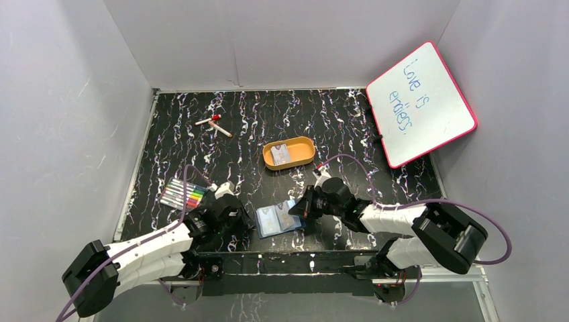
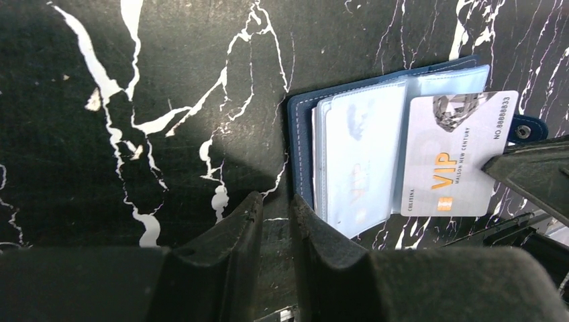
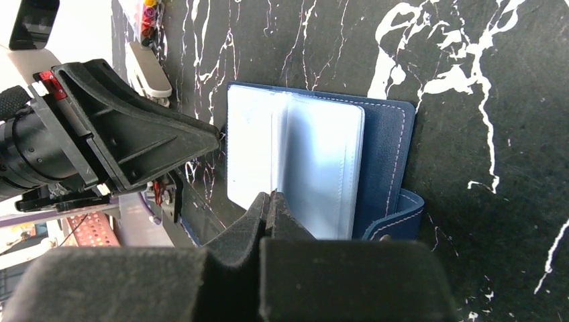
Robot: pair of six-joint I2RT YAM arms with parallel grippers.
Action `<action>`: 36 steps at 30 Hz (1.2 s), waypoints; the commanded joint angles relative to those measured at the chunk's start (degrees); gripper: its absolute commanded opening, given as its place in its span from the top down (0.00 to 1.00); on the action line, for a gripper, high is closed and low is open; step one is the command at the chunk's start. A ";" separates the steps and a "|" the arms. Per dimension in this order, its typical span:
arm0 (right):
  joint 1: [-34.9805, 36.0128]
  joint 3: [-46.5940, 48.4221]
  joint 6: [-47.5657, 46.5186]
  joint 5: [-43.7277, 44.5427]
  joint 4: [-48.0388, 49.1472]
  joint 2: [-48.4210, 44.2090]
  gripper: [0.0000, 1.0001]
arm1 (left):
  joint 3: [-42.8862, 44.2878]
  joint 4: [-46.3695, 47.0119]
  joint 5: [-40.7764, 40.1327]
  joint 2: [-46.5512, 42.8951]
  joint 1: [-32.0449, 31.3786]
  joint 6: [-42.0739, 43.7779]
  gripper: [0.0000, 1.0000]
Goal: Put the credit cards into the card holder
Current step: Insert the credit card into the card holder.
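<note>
While the card holder (image 1: 270, 221) lies open by the near edge of the tabletop (image 1: 201, 154), the right gripper (image 3: 270, 196) pinches a credit card (image 2: 456, 157) over its pockets, and the left gripper (image 2: 274, 202), just beside it, is barely parted and holds nothing.

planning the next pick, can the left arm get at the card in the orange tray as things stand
Probably yes: the card lies uncovered in the orange tray, with bare table between it and the left gripper, though that gripper would first have to leave the card holder's edge.
</note>
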 commanded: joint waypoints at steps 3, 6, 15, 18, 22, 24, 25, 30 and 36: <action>0.74 -0.75 0.96 0.42 6.17 1.37 1.00 | -1.04 1.40 0.33 2.26 0.21 0.52 0.81; 0.88 -1.17 1.52 0.40 7.32 1.80 1.00 | -1.22 1.73 0.50 2.25 0.21 0.45 0.81; 1.02 -0.79 2.46 -0.10 8.18 3.37 1.00 | -1.75 2.32 0.75 2.14 0.21 0.28 0.82; 1.18 -0.73 2.60 -0.05 8.58 4.10 1.00 | -1.75 2.35 0.84 2.15 0.21 0.22 0.82; 1.42 -0.92 3.25 0.20 9.27 4.91 1.00 | -1.90 2.40 0.84 1.97 0.20 0.27 0.82; 1.56 -1.00 3.46 0.50 9.43 5.20 1.00 | -1.99 2.53 0.95 1.97 0.21 0.21 0.82; 1.65 -1.00 3.59 0.82 9.43 5.30 1.00 | -2.05 2.65 1.02 1.96 0.17 0.24 0.82; 1.86 -1.91 4.48 3.72 7.77 3.82 1.00 | -2.00 2.58 1.04 2.14 0.21 0.37 0.83; 1.93 -2.26 4.11 6.75 4.52 0.38 1.00 | -2.10 2.60 0.78 1.97 0.19 0.34 0.83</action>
